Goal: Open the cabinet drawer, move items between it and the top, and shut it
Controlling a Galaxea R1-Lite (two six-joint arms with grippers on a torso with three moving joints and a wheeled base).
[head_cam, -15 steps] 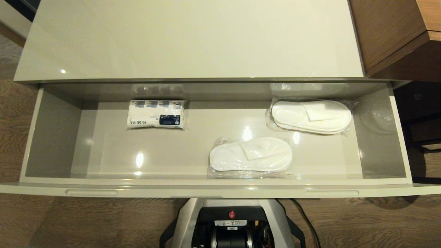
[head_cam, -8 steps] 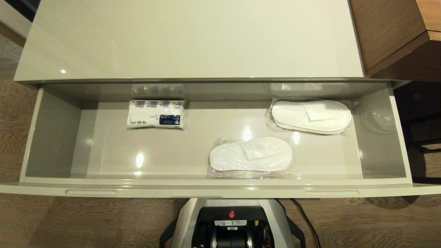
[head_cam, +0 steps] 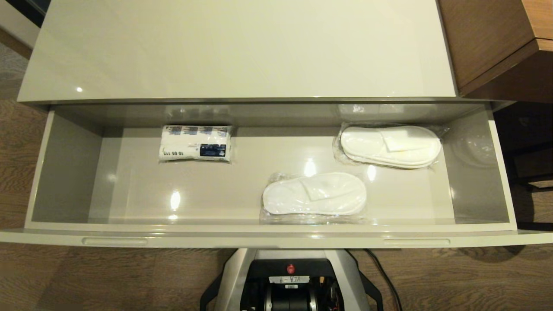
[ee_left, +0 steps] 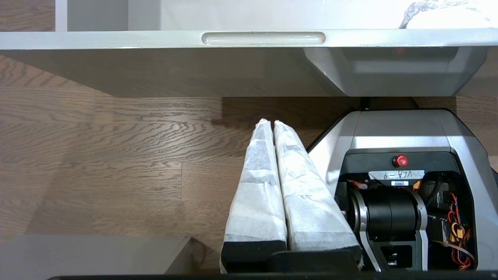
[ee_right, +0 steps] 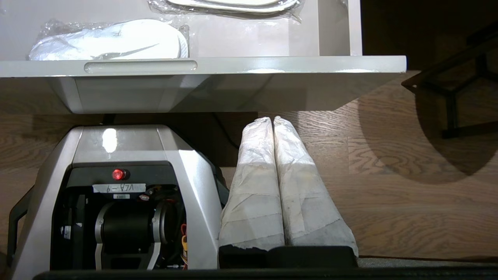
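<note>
The cabinet drawer point(head_cam: 276, 235) stands pulled fully out, and inside it lie a wrapped slipper pair point(head_cam: 314, 194) near its front edge, a second slipper pair point(head_cam: 391, 146) toward its back right, and a wrapped white packet point(head_cam: 195, 143) toward its back left; the top point(head_cam: 237, 47) behind the drawer is bare. These look light, soft and slippery in their clear film, so a pinch across a slipper pair's middle seems safest. Both the left gripper point(ee_left: 271, 123) and right gripper point(ee_right: 271, 119) hang empty with fingers pressed together below the drawer's front, whose lip must be cleared.
</note>
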